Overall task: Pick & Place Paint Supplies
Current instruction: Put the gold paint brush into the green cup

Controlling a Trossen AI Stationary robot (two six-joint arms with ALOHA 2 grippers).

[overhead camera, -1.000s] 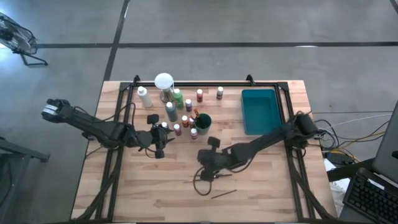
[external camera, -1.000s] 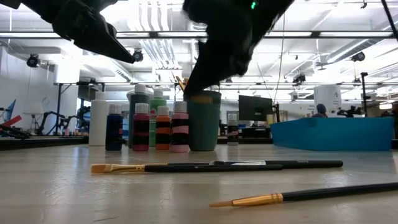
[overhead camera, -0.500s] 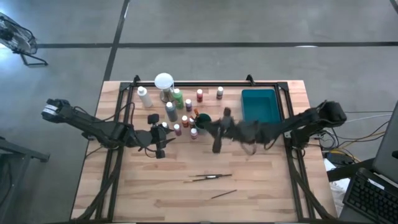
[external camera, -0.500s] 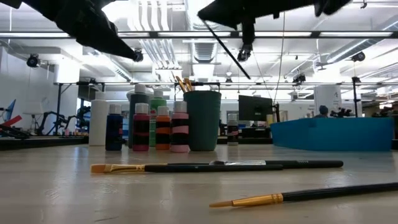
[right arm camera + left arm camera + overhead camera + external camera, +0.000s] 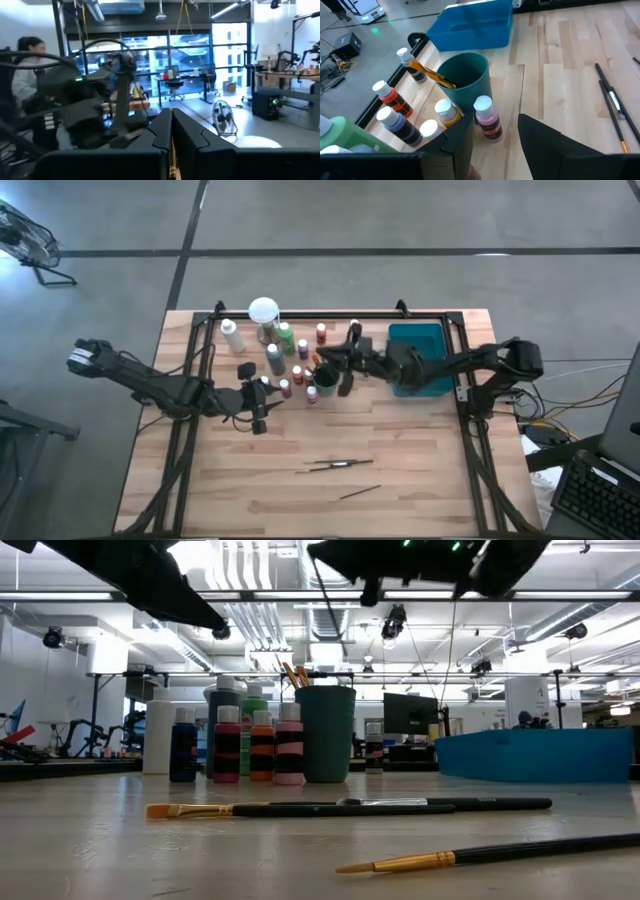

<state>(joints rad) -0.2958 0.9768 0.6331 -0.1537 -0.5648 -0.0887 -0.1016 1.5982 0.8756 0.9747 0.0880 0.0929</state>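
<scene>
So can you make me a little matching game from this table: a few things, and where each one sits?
Things:
1. green cup
2. teal tray
3. two brushes lying together
4. right gripper

Places:
A. by the table's right edge
B. raised beside the cup
C. among the paint bottles
D. flat on bare wood, in front of the bottles

Pairs: 1-C, 2-A, 3-D, 4-B

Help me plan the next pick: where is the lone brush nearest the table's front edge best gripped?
Grip the lone brush mid-handle, coming straight down with the jaws across its length. It lies flat and thin on bare wood, apart from the brush pair, so nothing crowds it there.
</scene>
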